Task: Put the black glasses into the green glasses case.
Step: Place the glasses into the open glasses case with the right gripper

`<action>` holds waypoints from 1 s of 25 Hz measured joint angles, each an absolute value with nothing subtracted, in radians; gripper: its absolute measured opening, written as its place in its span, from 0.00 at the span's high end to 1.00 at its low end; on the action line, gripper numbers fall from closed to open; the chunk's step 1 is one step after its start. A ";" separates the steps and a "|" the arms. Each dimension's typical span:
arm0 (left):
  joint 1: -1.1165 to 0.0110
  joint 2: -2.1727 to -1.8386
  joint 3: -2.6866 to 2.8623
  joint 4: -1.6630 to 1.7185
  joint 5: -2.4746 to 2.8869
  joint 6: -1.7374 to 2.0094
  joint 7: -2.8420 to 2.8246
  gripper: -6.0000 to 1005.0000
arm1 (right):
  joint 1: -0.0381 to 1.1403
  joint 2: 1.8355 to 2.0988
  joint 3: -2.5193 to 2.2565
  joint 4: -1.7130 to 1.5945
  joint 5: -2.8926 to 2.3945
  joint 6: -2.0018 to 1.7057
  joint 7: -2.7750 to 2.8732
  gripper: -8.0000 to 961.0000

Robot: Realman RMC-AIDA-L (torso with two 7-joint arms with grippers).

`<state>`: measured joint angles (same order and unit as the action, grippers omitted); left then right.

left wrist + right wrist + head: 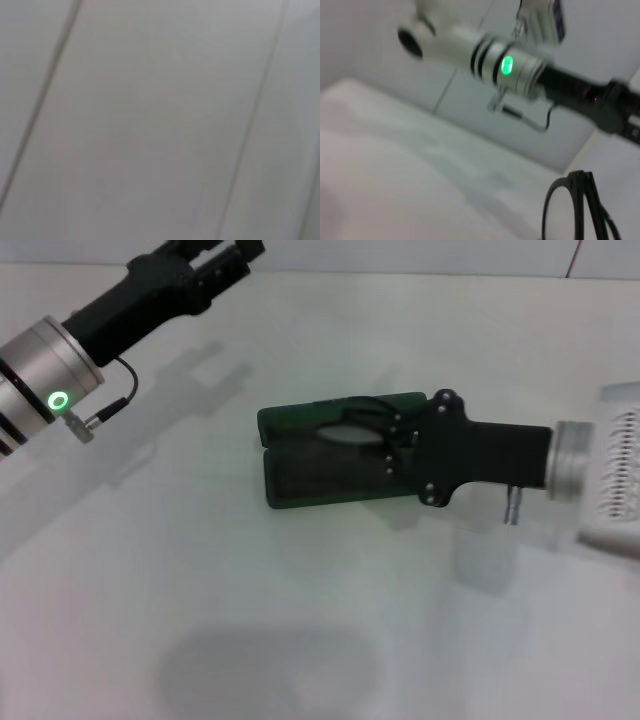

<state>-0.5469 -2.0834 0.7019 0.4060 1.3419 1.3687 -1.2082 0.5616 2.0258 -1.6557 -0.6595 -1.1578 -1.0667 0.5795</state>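
We see the right end effector point(392, 445) over the open green glasses case point(300, 480) on the bench point(300, 640), gripping the black glasses point(350, 430) above the lining. We'd lower them level, then release. Left end effector point(215, 260) far back, gripper open.

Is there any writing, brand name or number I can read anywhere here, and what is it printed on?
None can be read.
Dark green hinged glasses case: no lettering legible.
Thin black-framed glasses: no marking visible.
Left arm's silver wrist ring: only a glowing green light, no text.
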 joint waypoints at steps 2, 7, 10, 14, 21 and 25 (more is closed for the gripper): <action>-0.544 -2.082 0.701 0.404 1.332 1.353 -1.206 0.29 | 0.556 2.026 -1.723 -0.708 -1.158 -0.975 0.601 0.89; -0.547 -2.082 0.700 0.407 1.332 1.342 -1.206 0.29 | 0.553 2.026 -1.880 -0.802 -1.159 -0.735 0.652 0.89; -0.555 -2.082 0.701 0.407 1.336 1.332 -1.209 0.29 | 0.558 2.027 -1.943 -0.820 -1.160 -0.639 0.684 0.88; -0.564 -2.080 0.702 0.408 1.339 1.325 -1.212 0.29 | 0.564 2.028 -1.985 -0.823 -1.160 -0.597 0.699 0.87; -0.574 -2.080 0.705 0.407 1.342 1.308 -1.205 0.29 | 0.558 2.028 -2.030 -0.826 -1.150 -0.519 0.700 0.86; -0.576 -2.080 0.706 0.404 1.342 1.302 -1.205 0.29 | 0.548 2.028 -2.032 -0.840 -1.147 -0.544 0.698 0.85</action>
